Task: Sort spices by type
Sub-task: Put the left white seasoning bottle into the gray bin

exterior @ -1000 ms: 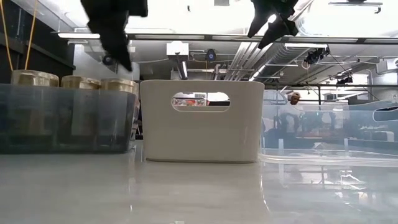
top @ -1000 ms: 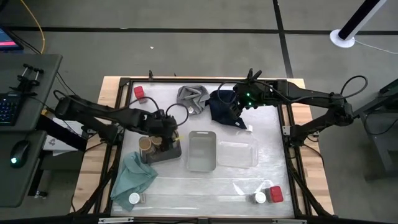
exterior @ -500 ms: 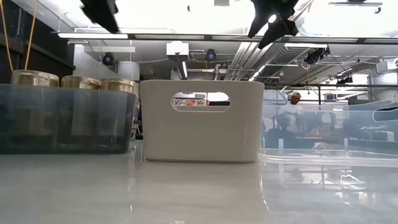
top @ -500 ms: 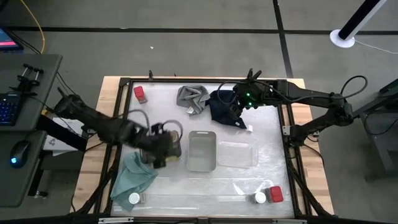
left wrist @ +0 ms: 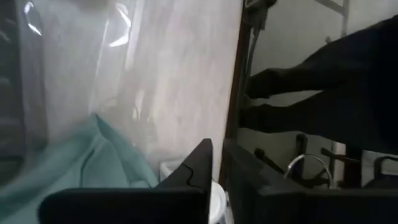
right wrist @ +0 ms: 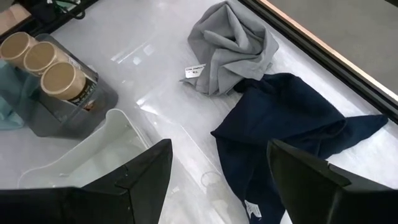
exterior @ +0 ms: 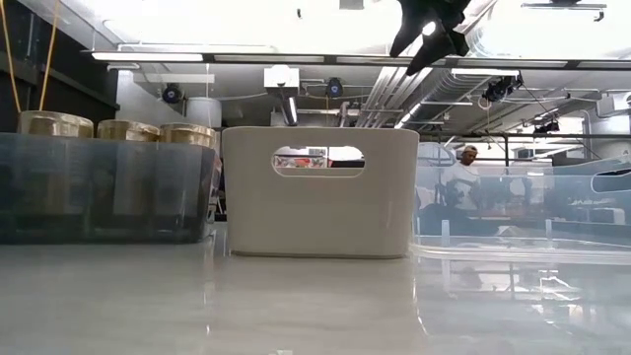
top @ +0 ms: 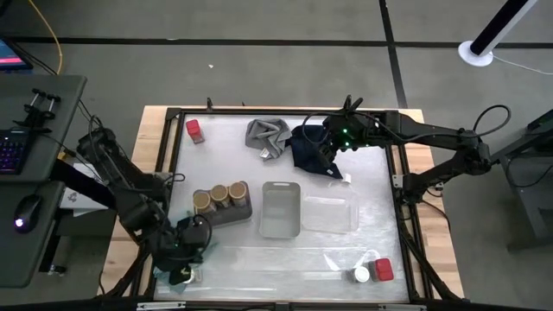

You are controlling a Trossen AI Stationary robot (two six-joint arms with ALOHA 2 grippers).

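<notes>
Three tan-topped spice jars point(top: 220, 197) stand in a dark tray point(top: 243, 216). One red jar point(top: 194, 130) stands at the far left. A second red jar point(top: 384, 269) and a white-topped jar point(top: 361, 275) stand at the near right. My left gripper point(top: 184, 266) is at the near left corner, fingers together point(left wrist: 216, 149). It is over the teal cloth point(left wrist: 93, 165) and another white-topped jar point(left wrist: 217, 198). My right gripper point(top: 331, 154) hangs open point(right wrist: 217, 162) above the navy cloth point(right wrist: 292, 124).
A white tray point(top: 281, 188) and a clear tray point(top: 330, 200) sit mid-table, right of the dark tray. A grey cloth point(top: 268, 136) lies at the far edge beside the navy one. A dark frame rail point(left wrist: 235, 93) borders the table next to my left gripper.
My left gripper has left the dark tray with the tan-topped jars. It has swung toward the table's near left corner and now stands over the teal cloth. In the low view it has gone up and out of the picture. The jars stay in the tray.
</notes>
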